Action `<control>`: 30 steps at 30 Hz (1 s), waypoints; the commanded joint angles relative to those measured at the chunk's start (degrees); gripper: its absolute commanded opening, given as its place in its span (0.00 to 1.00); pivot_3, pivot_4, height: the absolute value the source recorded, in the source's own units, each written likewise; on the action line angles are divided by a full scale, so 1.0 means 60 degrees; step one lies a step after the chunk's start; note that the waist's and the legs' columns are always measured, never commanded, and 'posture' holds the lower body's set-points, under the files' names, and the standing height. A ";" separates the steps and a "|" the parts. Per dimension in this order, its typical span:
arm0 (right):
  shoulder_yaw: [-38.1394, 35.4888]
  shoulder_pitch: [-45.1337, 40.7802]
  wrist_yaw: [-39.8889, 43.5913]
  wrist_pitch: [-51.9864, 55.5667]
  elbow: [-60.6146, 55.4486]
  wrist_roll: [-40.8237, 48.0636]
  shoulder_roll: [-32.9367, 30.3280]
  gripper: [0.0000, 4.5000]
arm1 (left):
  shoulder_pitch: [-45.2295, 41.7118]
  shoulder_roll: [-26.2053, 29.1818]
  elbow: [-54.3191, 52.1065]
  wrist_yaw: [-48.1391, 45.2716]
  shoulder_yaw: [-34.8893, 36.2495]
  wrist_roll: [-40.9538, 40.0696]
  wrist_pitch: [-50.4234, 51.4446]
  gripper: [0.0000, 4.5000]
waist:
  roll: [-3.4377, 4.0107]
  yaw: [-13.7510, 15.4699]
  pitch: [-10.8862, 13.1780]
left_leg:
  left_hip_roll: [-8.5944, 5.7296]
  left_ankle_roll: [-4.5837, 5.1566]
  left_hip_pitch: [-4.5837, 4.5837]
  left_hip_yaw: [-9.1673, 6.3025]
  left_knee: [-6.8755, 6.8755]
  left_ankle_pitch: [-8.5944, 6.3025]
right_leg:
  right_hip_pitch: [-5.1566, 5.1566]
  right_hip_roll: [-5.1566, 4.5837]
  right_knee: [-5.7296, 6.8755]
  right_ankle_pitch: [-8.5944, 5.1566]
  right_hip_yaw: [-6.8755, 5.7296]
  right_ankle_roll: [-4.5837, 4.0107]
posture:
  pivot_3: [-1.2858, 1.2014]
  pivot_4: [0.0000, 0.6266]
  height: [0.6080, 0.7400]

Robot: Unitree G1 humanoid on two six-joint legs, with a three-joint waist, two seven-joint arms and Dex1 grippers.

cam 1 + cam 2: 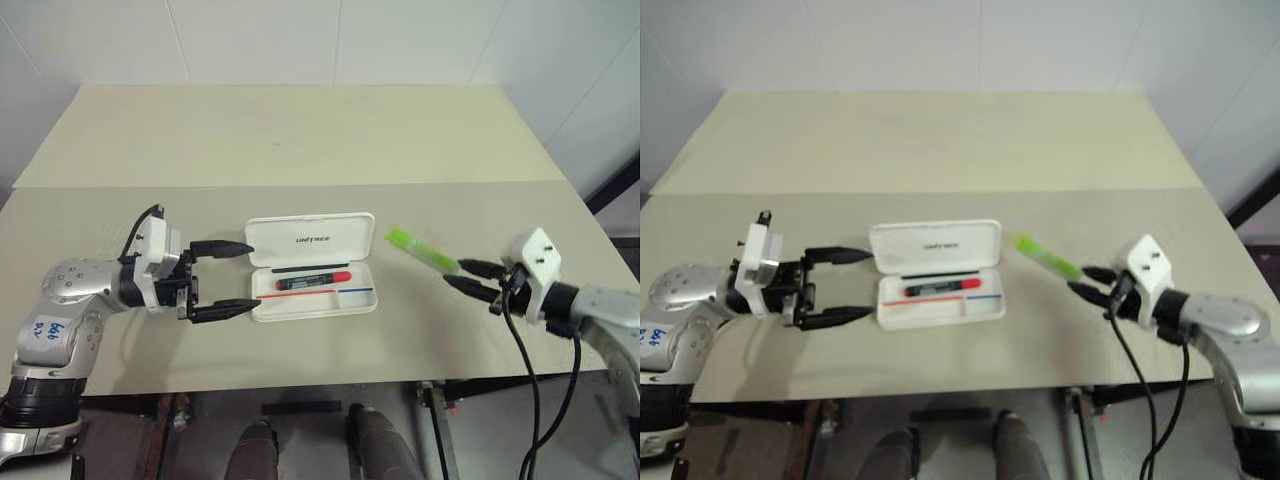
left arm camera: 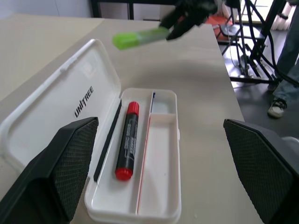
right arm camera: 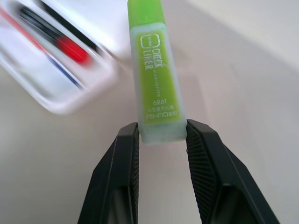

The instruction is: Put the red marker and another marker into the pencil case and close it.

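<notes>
- The pale beige surface (image 1: 300,330) carries the work; a seam runs across it behind the case.
- The white pencil case (image 1: 312,265) lies open near the middle of the surface, between my two arms. Its lid (image 1: 310,238) is folded back flat away from me, with dark "UNITREE" lettering showing on it, and the tray faces up.
- My left gripper (image 1: 238,277) sits just beside the case's left end, pointing level toward it. Its black fingers (image 2: 65,163) are spread wide with nothing between them; one fingertip is near the lid's edge, the other near the tray's corner.
- My right gripper (image 1: 468,278) hangs above the surface to the right of the case, well apart from it. Its fingers (image 3: 121,182) are narrowed onto the end of the lime-green highlighter (image 3: 156,74), pinching it from both sides.
- The highlighter sticks out from my right fingers toward the case, lifted clear of the surface, its free green end nearest the case.
- The red marker (image 2: 127,140) lies inside the tray, lengthwise, beside the thin black line and just across from the thin red line (image 2: 144,163).
</notes>
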 commanded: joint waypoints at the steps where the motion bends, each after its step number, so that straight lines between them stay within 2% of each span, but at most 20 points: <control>1: 0.0835 -0.0595 0.0922 -0.0420 -0.0098 0.0140 0.0008 0.24 | 0.0207 0.0327 -0.0301 -0.0220 0.0464 -0.0159 -0.0158 1.00 | 0.0005 0.0004 0.0003 | 0.0000 0.0000 0.0000 0.0000 0.0000 0.0000 | 0.0000 0.0000 -0.0001 -0.0001 0.0000 0.0001 | 0.52 0.24 1.00; 6: 0.2089 -0.1652 0.1458 -0.0710 0.0475 -0.0113 0.0649 0.24 | 0.0623 0.0655 -0.0235 -0.0585 0.0782 -0.0117 -0.0379 1.00 | 0.0009 0.0018 0.0008 | -0.0001 -0.0004 -0.0011 0.0003 0.0007 -0.0003 | -0.0002 -0.0002 -0.0007 -0.0001 0.0001 0.0002 | 0.52 0.24 1.00; 10: 0.3442 -0.2597 0.1805 -0.1444 0.1619 -0.0910 0.1618 0.24 | 0.0969 0.1033 0.0053 -0.1060 0.0936 0.0101 -0.0727 1.00 | 0.0014 0.0004 0.0011 | 0.0000 -0.0005 -0.0012 0.0003 0.0001 -0.0003 | -0.0013 -0.0001 0.0002 -0.0003 -0.0002 -0.0001 | 0.52 0.24 1.00; 13: 0.4021 -0.2924 0.1908 -0.1703 0.2126 -0.1290 0.2178 0.24 | 0.1019 0.1219 0.0258 -0.1165 0.1091 0.0101 -0.0791 1.00 | 0.0019 -0.0016 0.0014 | 0.0000 -0.0005 -0.0012 0.0003 -0.0007 -0.0003 | -0.0018 -0.0001 0.0010 -0.0004 -0.0002 -0.0003 | 0.52 0.24 1.00; 21: 0.4711 -0.3328 0.1984 -0.2114 0.2894 -0.1981 0.3051 0.24 | 0.1161 0.1307 0.0133 -0.1150 0.1177 0.0006 -0.0690 1.00 | 0.0024 0.0014 0.0016 | 0.0000 -0.0007 -0.0011 0.0002 -0.0029 -0.0004 | -0.0040 -0.0001 0.0051 -0.0005 -0.0006 -0.0002 | 0.52 0.24 1.00; 30: 0.4955 -0.3473 0.2226 -0.2545 0.3470 -0.2497 0.3332 0.24 | 0.1133 0.1301 -0.0002 -0.1029 0.1210 -0.0021 -0.0619 1.00 | 0.0025 -0.0007 0.0016 | 0.0000 -0.0008 -0.0001 0.0002 -0.0031 -0.0004 | -0.0044 0.0000 0.0072 -0.0006 -0.0007 -0.0002 | 0.52 0.24 1.00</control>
